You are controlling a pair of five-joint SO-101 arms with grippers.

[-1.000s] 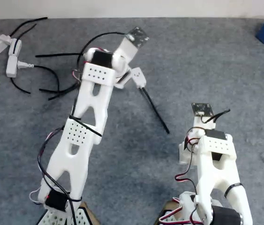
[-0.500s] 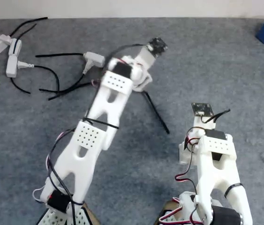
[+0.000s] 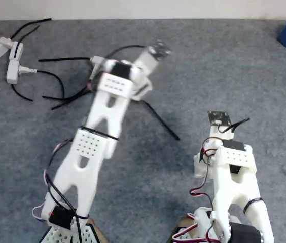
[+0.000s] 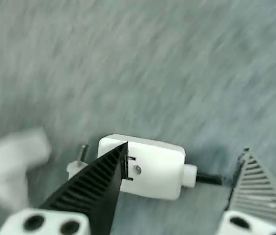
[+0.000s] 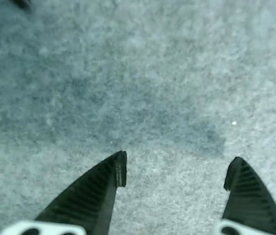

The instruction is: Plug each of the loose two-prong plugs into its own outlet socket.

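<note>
Right gripper [image 5: 177, 159]: fingers spread with nothing between them, over bare grey carpet [image 5: 177, 73] at the near edge.
Left gripper [image 4: 185, 149]: fingers parted (not clamped), straddling the white outlet socket on a black cable [image 4: 150, 169].
Socket axis: it lies flat, lengthwise across the gap, with one end at one finger and cable toward the other; the left arm is far nearer.
Other white socket pieces [image 3: 12, 68]: far left corner, well apart.

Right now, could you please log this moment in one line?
left gripper open, white socket between jaws | right gripper open over carpet
</note>
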